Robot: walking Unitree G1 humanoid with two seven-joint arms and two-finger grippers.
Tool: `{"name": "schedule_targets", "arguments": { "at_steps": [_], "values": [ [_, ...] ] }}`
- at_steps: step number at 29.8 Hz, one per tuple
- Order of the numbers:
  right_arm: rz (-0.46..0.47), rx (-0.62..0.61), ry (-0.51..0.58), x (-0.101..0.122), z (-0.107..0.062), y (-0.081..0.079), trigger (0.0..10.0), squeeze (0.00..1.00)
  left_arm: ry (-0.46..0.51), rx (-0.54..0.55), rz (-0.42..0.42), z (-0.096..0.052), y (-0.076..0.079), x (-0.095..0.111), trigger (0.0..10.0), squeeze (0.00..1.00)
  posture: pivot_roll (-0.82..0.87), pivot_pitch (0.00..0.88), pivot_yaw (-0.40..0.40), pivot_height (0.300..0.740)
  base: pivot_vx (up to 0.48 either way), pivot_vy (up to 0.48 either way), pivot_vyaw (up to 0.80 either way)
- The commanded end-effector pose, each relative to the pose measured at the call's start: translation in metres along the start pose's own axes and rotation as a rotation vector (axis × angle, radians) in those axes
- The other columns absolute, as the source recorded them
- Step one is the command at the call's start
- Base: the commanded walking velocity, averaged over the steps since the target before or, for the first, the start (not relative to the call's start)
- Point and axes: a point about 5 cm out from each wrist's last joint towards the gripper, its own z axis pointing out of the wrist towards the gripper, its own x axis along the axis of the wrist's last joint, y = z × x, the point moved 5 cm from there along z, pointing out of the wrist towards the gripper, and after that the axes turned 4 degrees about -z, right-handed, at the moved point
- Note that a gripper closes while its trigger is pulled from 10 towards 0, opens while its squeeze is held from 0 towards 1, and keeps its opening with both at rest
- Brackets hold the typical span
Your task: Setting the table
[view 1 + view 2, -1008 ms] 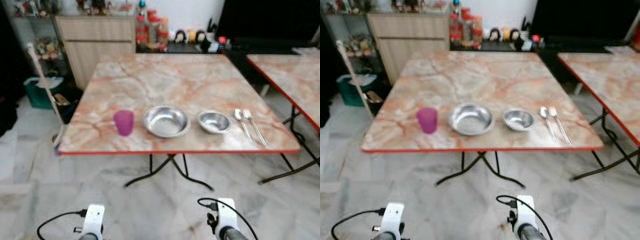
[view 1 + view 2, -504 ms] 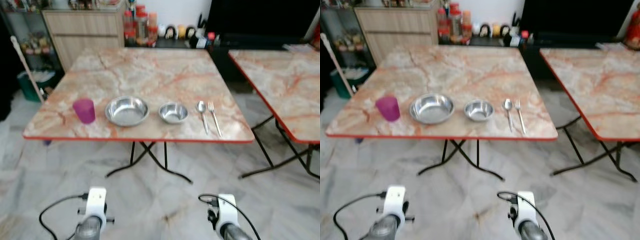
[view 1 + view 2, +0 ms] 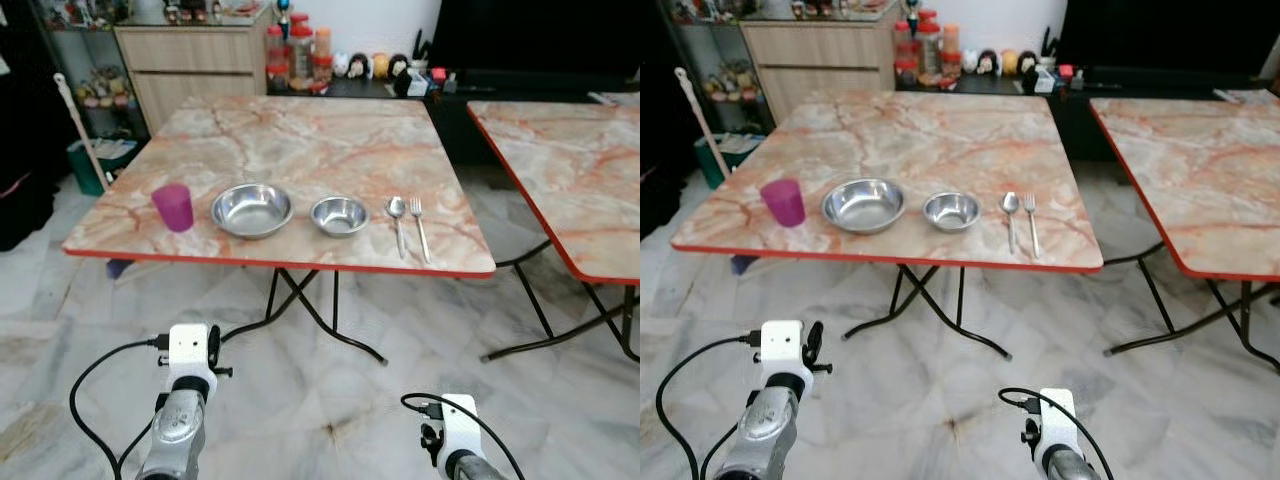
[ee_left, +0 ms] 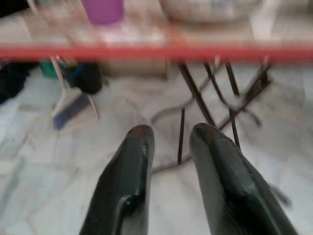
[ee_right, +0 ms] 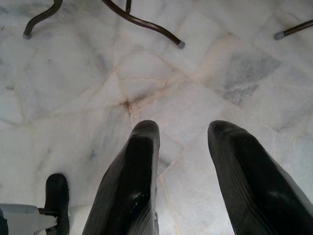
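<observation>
On the marble-patterned, red-edged counter [image 3: 300, 150], a row runs along the near edge: purple plastic cup [image 3: 173, 207], wide shallow steel bowl [image 3: 251, 209], smaller steel bowl [image 3: 339, 214], then a steel spoon [image 3: 397, 222] and steel fork [image 3: 420, 227] with their handles pointing toward the robot. The left hand [image 4: 168, 142], fingers parted and holding nothing, is raised toward the counter's front edge on the cup's side, so that arm seems better placed for the cup and wide bowl. The right hand [image 5: 185, 134], likewise parted and empty, hangs low over the marble floor [image 5: 73, 73], well short of the cutlery.

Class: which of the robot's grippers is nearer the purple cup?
Left. The left gripper is raised toward the table edge below the cup; the right gripper points at the floor, farther right.
</observation>
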Motion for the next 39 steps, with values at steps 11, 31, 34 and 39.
{"name": "schedule_targets", "arguments": {
  "at_steps": [11, 31, 34, 39],
  "values": [
    [0.003, 0.004, 0.009, 0.005, 0.001, -0.004, 10.0, 0.00, 0.197, -0.008, -0.008, 0.037, 0.001, 0.075, 10.0, 1.00, 0.03, 0.000, -0.025, 0.732, 0.000, 0.000, 0.00],
    [-0.004, -0.009, 0.018, 0.005, 0.001, 0.000, 10.0, 0.00, 0.171, 0.038, -0.105, 0.040, -0.011, 0.077, 10.0, 0.00, 0.02, 0.000, -0.029, 0.732, 0.000, 0.000, 0.00],
    [-0.003, -0.009, 0.019, 0.005, 0.001, -0.001, 10.0, 0.00, 0.184, 0.056, -0.155, 0.038, -0.016, 0.079, 10.0, 0.00, 0.02, 0.000, -0.028, 0.732, 0.000, 0.000, 0.00],
    [-0.005, -0.010, 0.018, 0.005, 0.001, -0.001, 10.0, 0.00, 0.211, 0.051, -0.182, 0.038, -0.018, 0.087, 10.0, 0.00, 0.03, 0.000, -0.028, 0.732, 0.060, 0.000, 0.00]
  ]
}}
